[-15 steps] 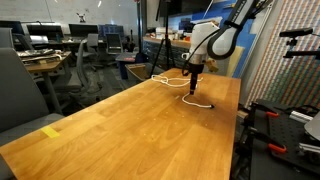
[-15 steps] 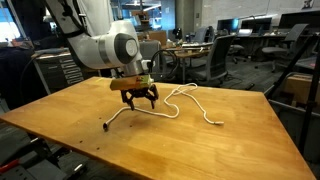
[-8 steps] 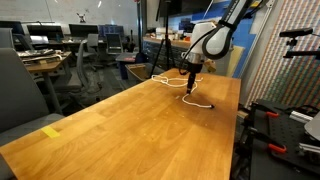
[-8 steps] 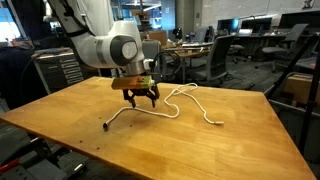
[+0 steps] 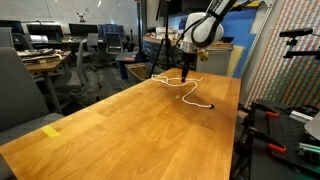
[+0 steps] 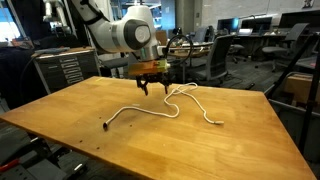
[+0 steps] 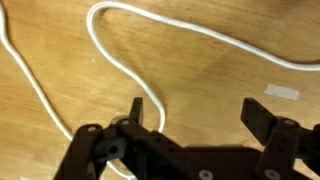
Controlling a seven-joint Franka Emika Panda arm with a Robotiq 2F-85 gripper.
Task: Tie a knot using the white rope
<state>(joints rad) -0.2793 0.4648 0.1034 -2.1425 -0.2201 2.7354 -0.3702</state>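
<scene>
A: The pincer (image 5: pixel 188 74) hangs in an exterior view above the far end of the surface (image 5: pixel 120 130), jaws spread wide, nothing in them. The white rope (image 5: pixel 192 98) lies slack below it.

B: And from the opposite side?

A: In an exterior view the pincer (image 6: pixel 152 90) hovers over the looped middle of the white rope (image 6: pixel 150 108). The black tip (image 6: pixel 106 126) lies well apart, near the surface's (image 6: pixel 230 140) front edge.

B: The wrist view?

A: The pincer (image 7: pixel 197 115) is empty there too. A bend of the white rope (image 7: pixel 215 35) curves ahead of the fingers (image 7: pixel 137 108), and one strand runs under the left one.

B: What could go wrong?

A: I'd say the strands lie close, so a straight descent may pinch two at once or trap the bend, and lifting would then drag the whole cord rather than form a loop. The cord is thin and flat on the wood, so the tips may scrape the surface or close just beside it.
</scene>
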